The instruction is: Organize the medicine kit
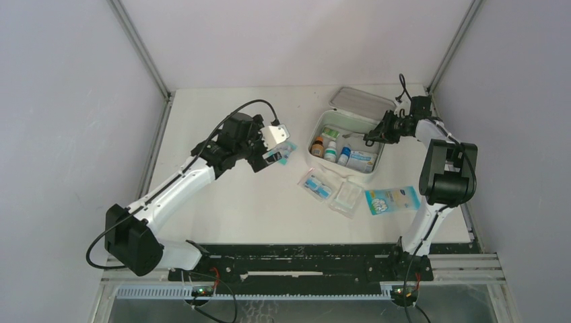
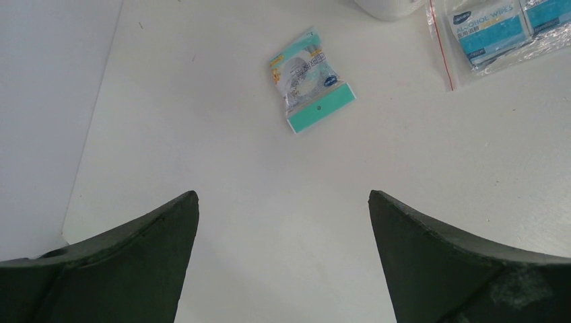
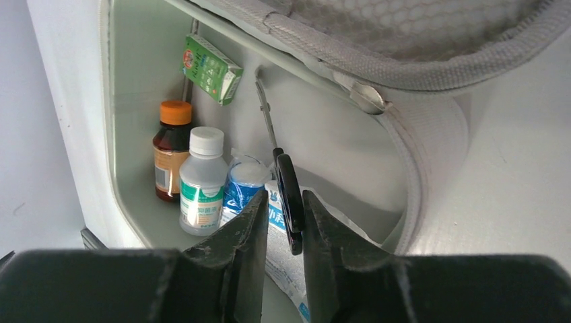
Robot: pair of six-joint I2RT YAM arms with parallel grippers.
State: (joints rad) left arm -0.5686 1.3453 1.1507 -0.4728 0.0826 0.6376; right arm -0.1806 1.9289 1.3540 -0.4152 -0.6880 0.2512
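The white medicine kit (image 1: 369, 176) lies open at the back right, its lid (image 1: 363, 102) folded back. It holds a brown bottle (image 3: 172, 151), a white bottle (image 3: 200, 180), a blue-labelled bottle (image 3: 242, 182) and a green box (image 3: 211, 69). My right gripper (image 1: 372, 136) (image 3: 285, 198) is over the kit's far side, shut on the black handle of a pair of scissors (image 3: 267, 121) whose blade points into the case. My left gripper (image 1: 277, 142) (image 2: 283, 195) is open and empty, above the table, with a teal packet (image 2: 311, 79) (image 1: 281, 157) lying ahead of it.
Two clear packets (image 1: 318, 185) (image 1: 348, 197) and a blue packet (image 1: 392, 200) lie on the table in front of the kit. An alcohol wipes packet (image 2: 491, 27) shows at the upper right of the left wrist view. The table's back edge is close.
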